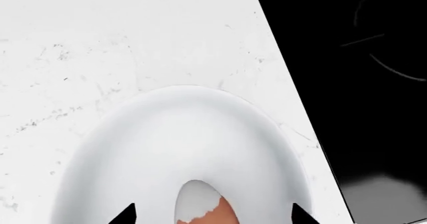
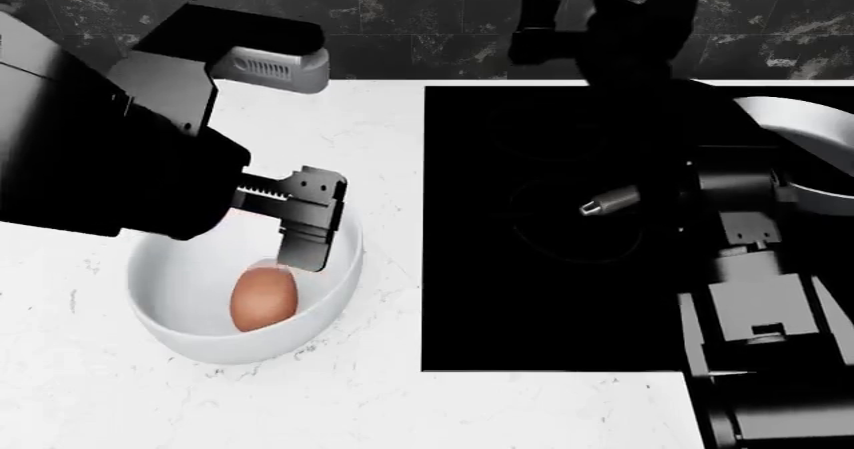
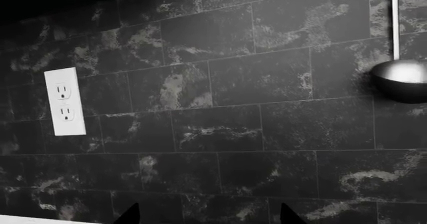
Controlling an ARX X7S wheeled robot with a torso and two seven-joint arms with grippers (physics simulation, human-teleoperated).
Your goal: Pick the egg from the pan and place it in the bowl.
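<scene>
- The egg (image 2: 263, 299) lies in the bowl (image 2: 167, 324), low against the inner wall — so by my reckoning the placing is done and what remains is to clear the arm.
- My left gripper (image 2: 310, 231) hangs just over the bowl's far rim, close above the egg. Its fingers look spread and not around the egg; in the left wrist view the egg (image 1: 215, 215) shows between the two dark fingertips (image 1: 125, 216) without either touching it, so I take the jaws as open and empty.
- The bowl sits on the white marble counter (image 2: 374, 399), just beside the black cooktop (image 2: 561, 269) — a short carry from the hob, which I think is why it stands there.
- The pan's pale body I can make out against the black hob.
- My right gripper faces the dark tiled wall (image 3: 233, 109) with its outlet (image 3: 65, 102), parked out of the way; only its two tips show, apart, with nothing between them.
</scene>
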